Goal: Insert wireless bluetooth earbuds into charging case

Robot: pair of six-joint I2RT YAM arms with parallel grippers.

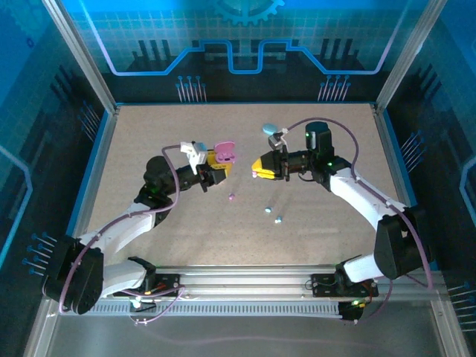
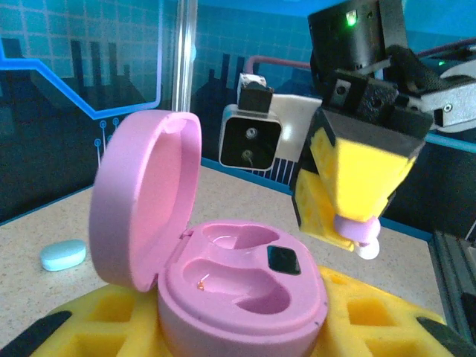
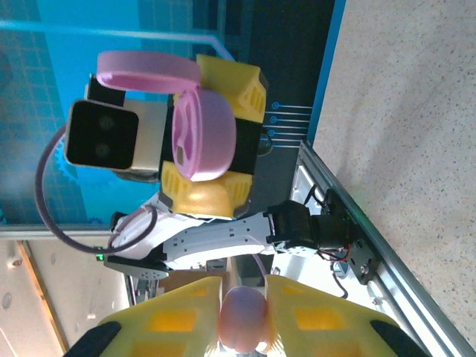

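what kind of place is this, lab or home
Probably a robot lab work cell: a speckled table fenced by aluminium framing, blue printed backdrop panels, left arm and right arm bolted to a rail.

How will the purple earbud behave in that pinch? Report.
The purple earbud looks smooth and rounded, so it may slip or twist between the yellow fingers. Being tiny, it is probably very light; dropped, it would likely roll.

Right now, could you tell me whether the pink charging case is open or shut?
Open: the pink charging case has its lid hinged up, exposing both wells.
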